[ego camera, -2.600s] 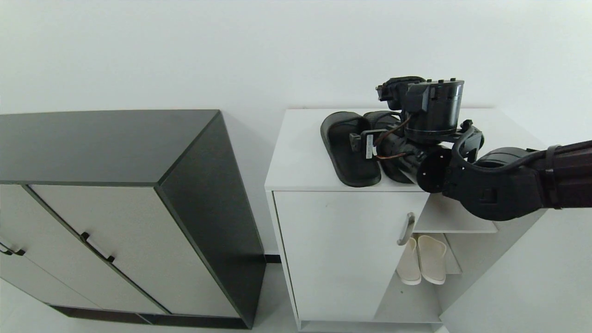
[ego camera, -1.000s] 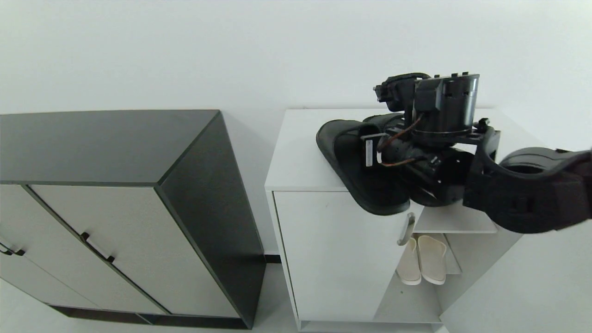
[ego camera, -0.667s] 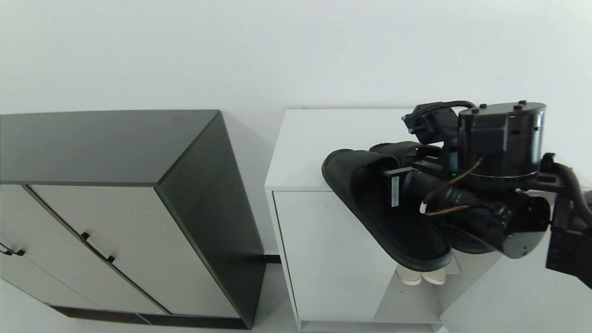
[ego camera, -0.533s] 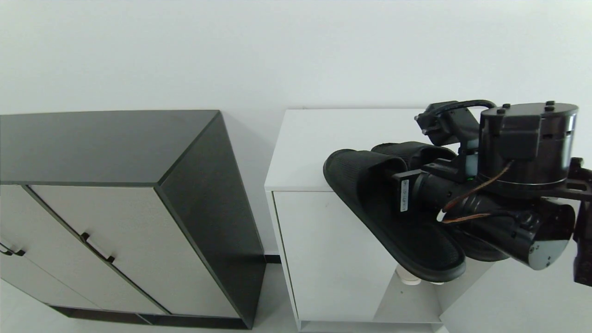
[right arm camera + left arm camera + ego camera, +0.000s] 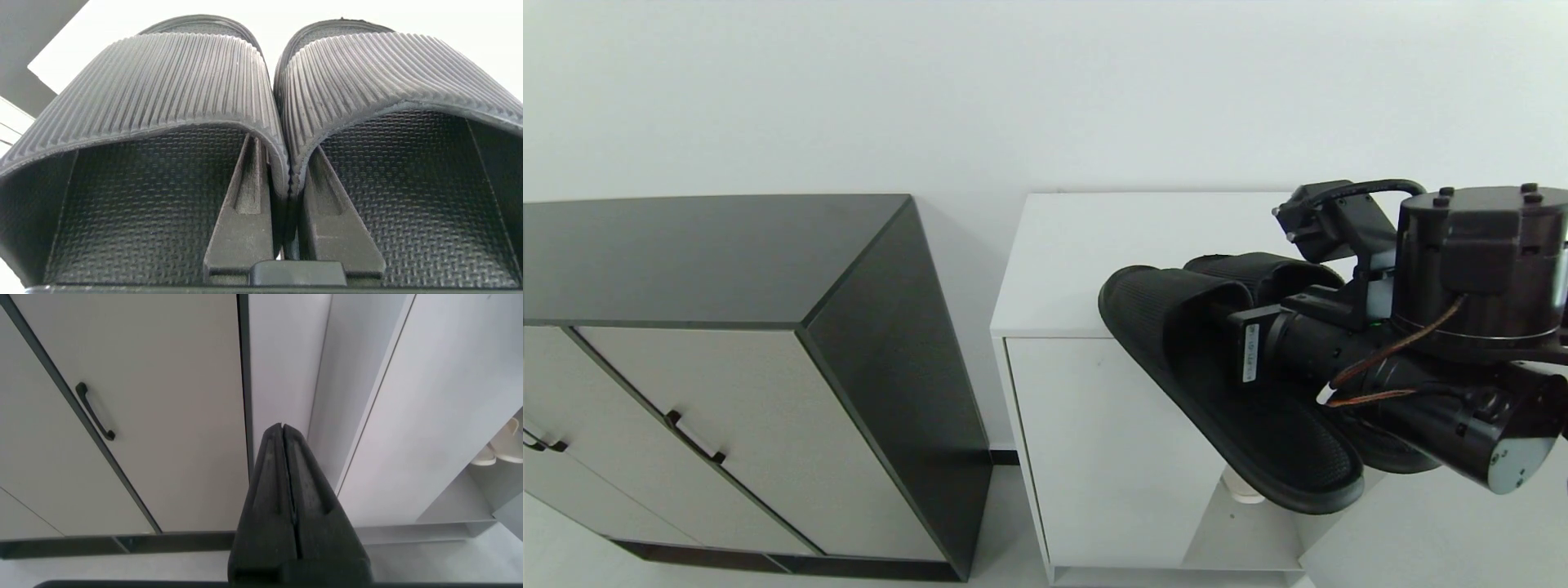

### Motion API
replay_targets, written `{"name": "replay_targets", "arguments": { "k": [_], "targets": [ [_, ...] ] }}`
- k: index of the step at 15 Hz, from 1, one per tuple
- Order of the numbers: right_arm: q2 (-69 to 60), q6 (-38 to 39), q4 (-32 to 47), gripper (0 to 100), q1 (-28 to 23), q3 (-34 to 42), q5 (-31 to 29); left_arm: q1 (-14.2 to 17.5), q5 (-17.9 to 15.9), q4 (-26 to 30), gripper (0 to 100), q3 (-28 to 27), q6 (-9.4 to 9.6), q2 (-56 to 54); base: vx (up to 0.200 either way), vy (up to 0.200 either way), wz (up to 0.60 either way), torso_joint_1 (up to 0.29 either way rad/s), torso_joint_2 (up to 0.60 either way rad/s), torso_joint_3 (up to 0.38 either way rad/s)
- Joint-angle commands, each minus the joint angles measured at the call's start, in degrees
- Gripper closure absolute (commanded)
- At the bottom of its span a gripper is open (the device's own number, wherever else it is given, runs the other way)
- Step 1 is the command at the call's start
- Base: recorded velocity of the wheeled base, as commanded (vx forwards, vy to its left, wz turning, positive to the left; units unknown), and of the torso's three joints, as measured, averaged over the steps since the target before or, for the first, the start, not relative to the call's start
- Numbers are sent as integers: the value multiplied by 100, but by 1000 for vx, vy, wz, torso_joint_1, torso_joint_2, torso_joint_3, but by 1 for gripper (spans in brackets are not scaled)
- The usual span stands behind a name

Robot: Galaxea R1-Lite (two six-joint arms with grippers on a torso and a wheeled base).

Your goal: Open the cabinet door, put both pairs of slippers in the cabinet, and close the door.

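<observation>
The right gripper has its fingers clamped on the black slippers, the left gripper has its fingers pressed together, and the next move looks like lowering the pair into the open cabinet.

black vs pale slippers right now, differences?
Black slippers are clamped in the right gripper, in the air before the white cabinet; pale slippers rest low inside it. Black pair shows ribbed straps; pale pair is mostly hidden. The black pair is higher than the pale pair.

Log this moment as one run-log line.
right gripper: shut on black slippers, held in air before white cabinet | left gripper: shut, empty | white slippers: inside cabinet
</observation>
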Motion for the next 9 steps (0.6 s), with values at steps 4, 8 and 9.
{"name": "replay_targets", "arguments": {
  "k": [4,8,9],
  "targets": [
    [46,-1,-9,100,14,24,-7,6,1,-1,100,0,-1,8,0,0,0,0,0,0],
    [55,-10,-18,100,31,77,-7,6,1,-1,100,0,-1,8,-150,0,0,7,1,-1],
    [55,-10,-18,100,31,77,-7,6,1,-1,100,0,-1,8,-200,0,0,-2,2,7]
  ]
}}
